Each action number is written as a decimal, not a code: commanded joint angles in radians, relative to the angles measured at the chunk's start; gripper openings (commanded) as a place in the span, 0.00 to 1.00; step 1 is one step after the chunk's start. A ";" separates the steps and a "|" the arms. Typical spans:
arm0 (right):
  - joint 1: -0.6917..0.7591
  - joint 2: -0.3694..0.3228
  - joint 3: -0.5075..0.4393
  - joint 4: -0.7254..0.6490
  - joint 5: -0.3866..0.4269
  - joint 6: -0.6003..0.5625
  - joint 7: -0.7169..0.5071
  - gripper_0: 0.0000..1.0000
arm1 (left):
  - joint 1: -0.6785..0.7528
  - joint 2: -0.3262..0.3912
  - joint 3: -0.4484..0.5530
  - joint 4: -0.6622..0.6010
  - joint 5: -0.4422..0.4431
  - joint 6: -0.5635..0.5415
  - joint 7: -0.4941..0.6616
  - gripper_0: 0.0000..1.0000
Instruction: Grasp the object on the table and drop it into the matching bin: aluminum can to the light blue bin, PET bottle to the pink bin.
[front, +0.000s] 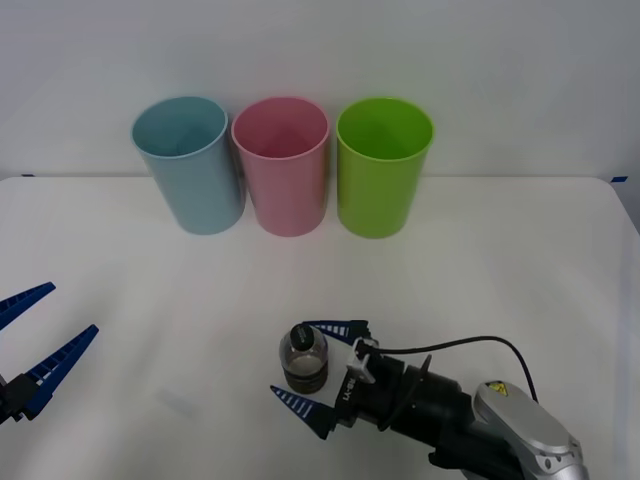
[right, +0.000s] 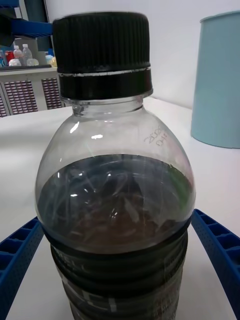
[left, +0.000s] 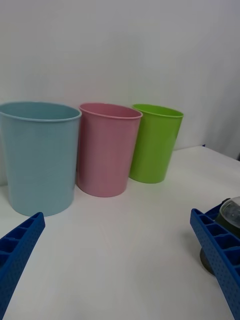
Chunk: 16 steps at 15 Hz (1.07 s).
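The PET bottle (front: 303, 358), small and clear with a dark cap and dark ribbed lower part, stands upright on the white table (front: 480, 260) near its front. My right gripper (front: 290, 357) is open with one blue finger on each side of the bottle. Up close, the right wrist view shows the bottle (right: 115, 200) between the fingers (right: 220, 245), with small gaps on both sides. At the back stand the light blue bin (front: 190, 165) and the pink bin (front: 283, 165). My left gripper (front: 73, 308) hangs open at the front left, holding nothing.
A lime green bin (front: 382, 165) stands right of the pink one, the three in a row against the white wall. The left wrist view shows the light blue bin (left: 40, 155), pink bin (left: 107, 150), green bin (left: 155, 142) and the bottle (left: 231, 215). Bare tabletop lies between bottle and bins.
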 joint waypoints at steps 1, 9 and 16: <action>0.000 0.000 -0.002 0.001 -0.001 0.001 0.001 0.46 | 0.000 0.000 0.000 0.000 0.000 0.000 0.000 1.00; 0.001 -0.001 -0.012 0.000 0.000 0.001 0.001 0.00 | 0.000 0.000 0.000 0.000 0.000 0.000 0.000 1.00; 0.062 -0.089 -0.035 -0.146 -0.027 0.011 -0.030 0.00 | 0.000 0.000 0.000 0.000 0.000 0.000 0.000 1.00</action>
